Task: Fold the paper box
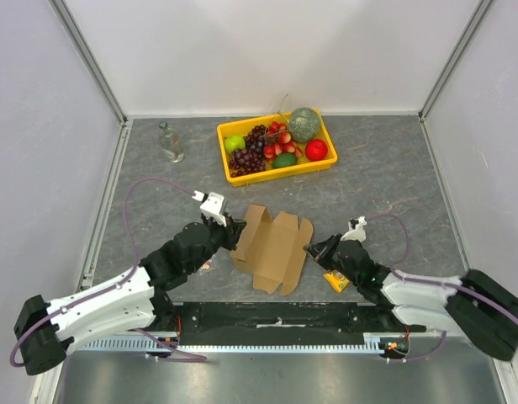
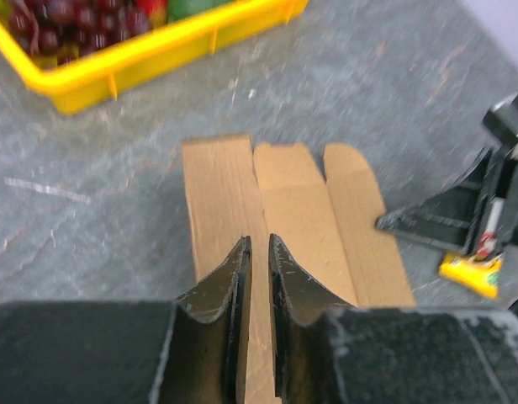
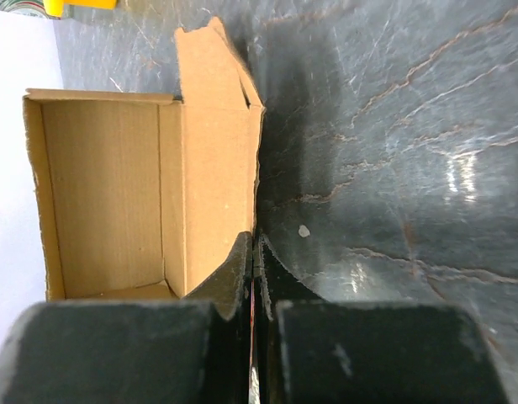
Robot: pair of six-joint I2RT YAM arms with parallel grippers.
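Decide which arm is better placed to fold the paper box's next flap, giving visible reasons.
Probably the right. The left hand is shut above the left panel of the paper box, not holding it. The right hand sits shut at the box's right-hand edge, well placed to push that side over.

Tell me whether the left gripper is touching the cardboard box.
Not touching. The left wrist view shows the left gripper with its fingers shut above a panel of the cardboard box, brown card showing in the slot between them.
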